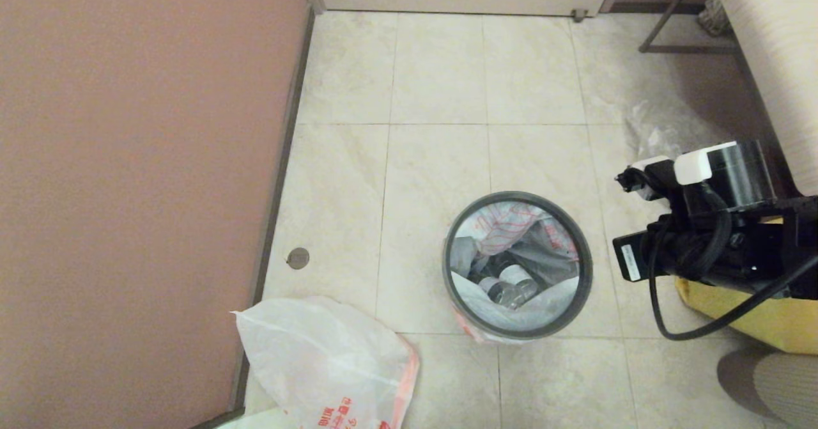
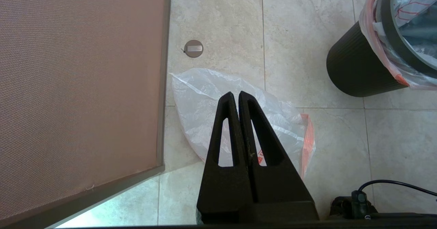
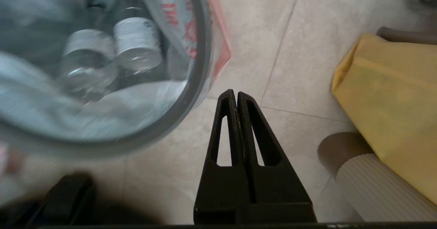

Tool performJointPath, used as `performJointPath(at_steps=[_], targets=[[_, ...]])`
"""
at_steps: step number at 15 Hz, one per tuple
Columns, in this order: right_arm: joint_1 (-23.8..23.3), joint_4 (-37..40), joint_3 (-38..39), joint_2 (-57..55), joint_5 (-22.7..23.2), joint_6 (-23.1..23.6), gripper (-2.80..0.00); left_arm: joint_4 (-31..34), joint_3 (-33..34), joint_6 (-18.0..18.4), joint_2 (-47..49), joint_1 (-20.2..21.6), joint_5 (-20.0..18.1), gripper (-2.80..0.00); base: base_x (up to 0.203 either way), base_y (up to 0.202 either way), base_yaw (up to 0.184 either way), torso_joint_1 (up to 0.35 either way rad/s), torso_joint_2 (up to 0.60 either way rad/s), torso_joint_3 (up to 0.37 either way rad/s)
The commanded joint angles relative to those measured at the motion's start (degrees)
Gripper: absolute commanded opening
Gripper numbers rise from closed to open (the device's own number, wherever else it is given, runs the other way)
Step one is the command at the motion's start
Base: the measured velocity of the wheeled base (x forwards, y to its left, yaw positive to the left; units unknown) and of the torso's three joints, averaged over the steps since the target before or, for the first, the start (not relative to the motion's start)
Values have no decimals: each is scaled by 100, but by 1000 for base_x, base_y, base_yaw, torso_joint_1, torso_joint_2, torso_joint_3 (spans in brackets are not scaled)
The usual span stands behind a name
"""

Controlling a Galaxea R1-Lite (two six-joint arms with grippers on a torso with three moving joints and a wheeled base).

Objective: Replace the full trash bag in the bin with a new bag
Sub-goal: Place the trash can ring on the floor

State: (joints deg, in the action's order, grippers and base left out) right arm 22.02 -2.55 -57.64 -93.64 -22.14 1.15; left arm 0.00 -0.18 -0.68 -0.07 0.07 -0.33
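Both grippers are clenched on nothing; the right gripper (image 3: 236, 94) hangs just beside the bin (image 3: 196, 96), whose full trash bag (image 3: 102, 113) lies inside. Descending with fingers pressed together could knock the bin's hoop or topple it, I judge.

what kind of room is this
Probably a tiled indoor room such as a washroom or utility corner: pale floor tiles, a small round floor fitting, and a lined bin holding trash.

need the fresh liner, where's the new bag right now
In the head view the new bag lies flat on the floor tiles at lower left, beside the pink wall, left of the bin.
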Motion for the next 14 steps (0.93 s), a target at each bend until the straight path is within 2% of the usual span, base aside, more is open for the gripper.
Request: performJointPath(at_steps=[1,4,8,11,14], targets=[[4,-129,-33,-445,-68,-18,0,0,1,-2,7,1,-2,-280,0,0,0,0,0,0],[65,-526,-82,-796,-46,28,0,0,1,-2,7,10,-2,-280,0,0,0,0,0,0],[42,-669,-349,-1317,-11,29,0,0,1,-2,7,1,-2,-280,0,0,0,0,0,0],[27,-1285,-358,-1650,-19,82,0,0,1,-2,7,6,-2,-280,0,0,0,0,0,0],[-58,-1318,-477,-1808,-10,131,0,0,1,-2,7,1,-2,-280,0,0,0,0,0,0]])
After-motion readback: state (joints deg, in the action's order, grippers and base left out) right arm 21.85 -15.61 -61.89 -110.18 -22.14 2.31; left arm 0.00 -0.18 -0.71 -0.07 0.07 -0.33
